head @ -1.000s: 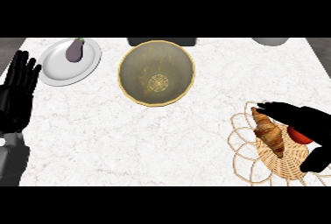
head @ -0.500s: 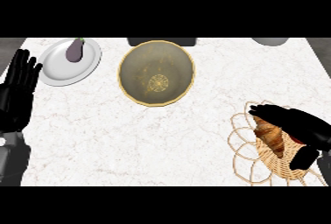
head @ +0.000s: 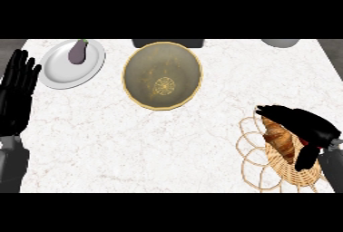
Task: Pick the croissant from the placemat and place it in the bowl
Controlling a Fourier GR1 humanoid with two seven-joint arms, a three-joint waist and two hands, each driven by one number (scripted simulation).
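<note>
One second has brought the right hand [head: 305,129] down over the croissant [head: 278,138], its fingers [head: 268,109] and thumb not yet closed round it where it lies on the placemat [head: 249,156], right of the bowl [head: 142,63] and nearer the robot, so a grip looks next

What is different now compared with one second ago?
The right hand has shifted slightly left over the croissant but not yet closed its fingers round it. The croissant still lies on the placemat. Left hand, bowl and plate have not moved.
</note>
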